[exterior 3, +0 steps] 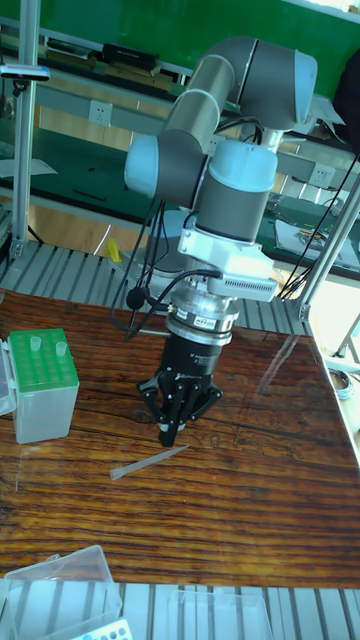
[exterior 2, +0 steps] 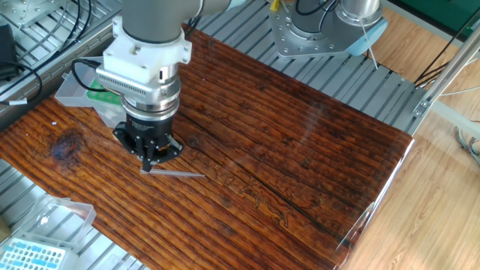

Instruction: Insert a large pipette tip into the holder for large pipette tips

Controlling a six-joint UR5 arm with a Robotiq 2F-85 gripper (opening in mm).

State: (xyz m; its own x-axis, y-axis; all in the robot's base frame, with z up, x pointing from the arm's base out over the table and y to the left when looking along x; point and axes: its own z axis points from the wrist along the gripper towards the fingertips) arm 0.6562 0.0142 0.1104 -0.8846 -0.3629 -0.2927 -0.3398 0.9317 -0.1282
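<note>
Gripper is hanging fingers-down over the wooden table, jaws drawn close together, clasping nothing. Large pipette tip is lying flat on the table well below the fingertips, apart from them. Green-racked holder for large pipette tips is sitting near the table's edge, lid open.

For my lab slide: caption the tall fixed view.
UR5 gripper poised well above a large pipette tip lying on the wooden table, green-racked holder at left.

UR5 arm's gripper pointing down over wooden table, fingertips close together well above large pipette tip lying flat, green-racked holder at left
</note>
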